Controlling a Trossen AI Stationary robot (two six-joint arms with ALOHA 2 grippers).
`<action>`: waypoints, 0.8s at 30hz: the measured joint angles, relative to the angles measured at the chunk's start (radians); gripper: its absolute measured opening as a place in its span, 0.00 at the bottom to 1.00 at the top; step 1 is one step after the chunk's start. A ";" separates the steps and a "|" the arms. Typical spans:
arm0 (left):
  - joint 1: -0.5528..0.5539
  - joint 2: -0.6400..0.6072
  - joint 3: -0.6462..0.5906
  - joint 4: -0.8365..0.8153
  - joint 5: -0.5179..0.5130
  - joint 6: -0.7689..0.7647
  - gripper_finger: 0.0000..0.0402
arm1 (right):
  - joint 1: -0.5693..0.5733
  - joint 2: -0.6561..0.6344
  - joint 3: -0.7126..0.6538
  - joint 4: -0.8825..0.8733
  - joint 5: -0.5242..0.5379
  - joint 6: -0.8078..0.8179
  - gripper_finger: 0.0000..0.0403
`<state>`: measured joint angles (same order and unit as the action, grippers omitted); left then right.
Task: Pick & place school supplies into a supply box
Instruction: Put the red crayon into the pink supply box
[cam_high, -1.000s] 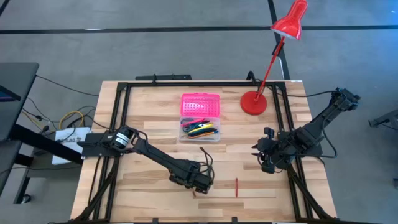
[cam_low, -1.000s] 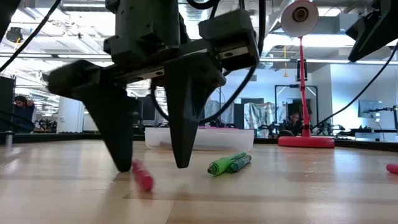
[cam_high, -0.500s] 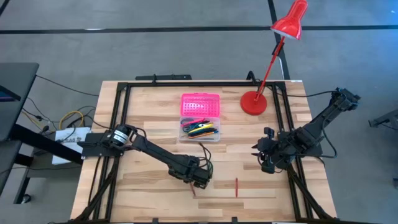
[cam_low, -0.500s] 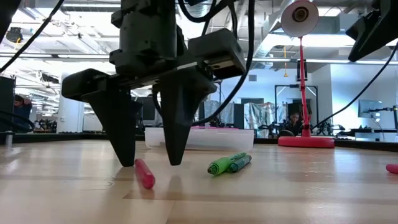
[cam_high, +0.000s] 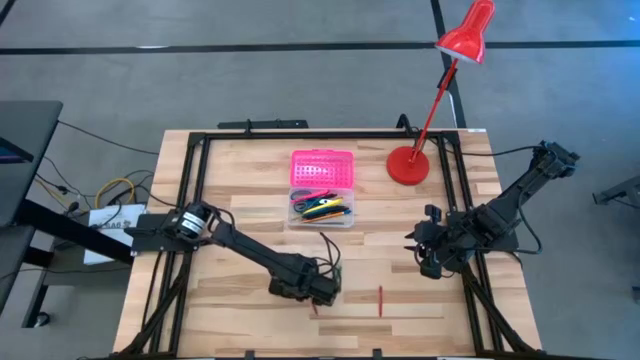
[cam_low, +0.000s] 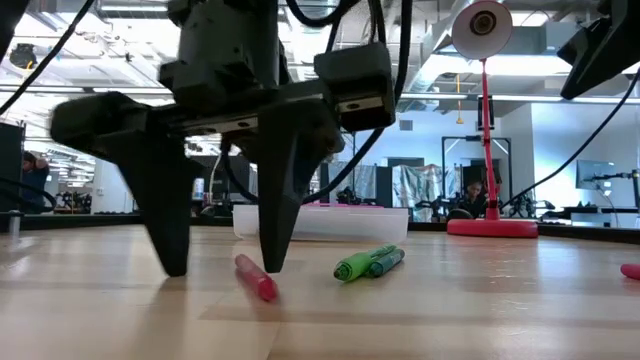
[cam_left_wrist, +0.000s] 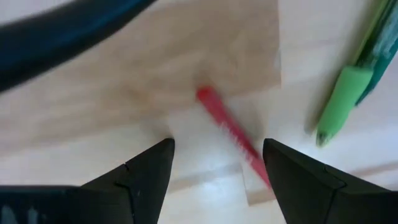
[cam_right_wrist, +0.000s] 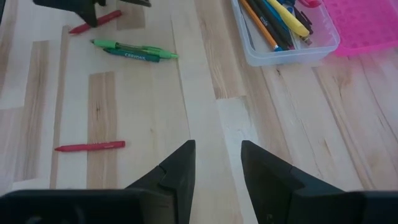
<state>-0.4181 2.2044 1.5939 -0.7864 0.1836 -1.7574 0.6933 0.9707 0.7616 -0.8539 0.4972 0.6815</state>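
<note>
The pencil case (cam_high: 322, 190) sits near the middle of the table (cam_high: 240, 170), its pink lid (cam_right_wrist: 354, 25) flung open and its clear base holding several pens and pencils (cam_right_wrist: 277, 22). The left tool (cam_low: 222, 265) stands with its tips down at the wood, fingers spread wide and holding nothing, a red marker (cam_low: 256, 277) lying between them. Two green markers (cam_low: 368, 263) rest just beside it. Another red marker (cam_high: 380, 300) lies apart. The right tool (cam_right_wrist: 216, 168) hovers at the table's right side, narrowly parted and empty.
</note>
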 joint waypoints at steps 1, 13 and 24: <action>-0.007 0.000 -0.001 0.014 -0.001 -0.020 0.62 | 0.000 0.000 0.000 0.000 -0.001 0.000 0.30; 0.001 0.000 -0.001 0.117 -0.060 -0.016 0.62 | -0.014 0.000 0.000 0.001 0.001 -0.008 0.30; 0.011 -0.007 -0.044 0.120 -0.022 0.370 0.62 | -0.022 0.000 0.000 0.028 0.000 0.025 0.30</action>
<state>-0.4076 2.1972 1.5502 -0.6662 0.1619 -1.3869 0.6716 0.9704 0.7616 -0.8259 0.4971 0.7065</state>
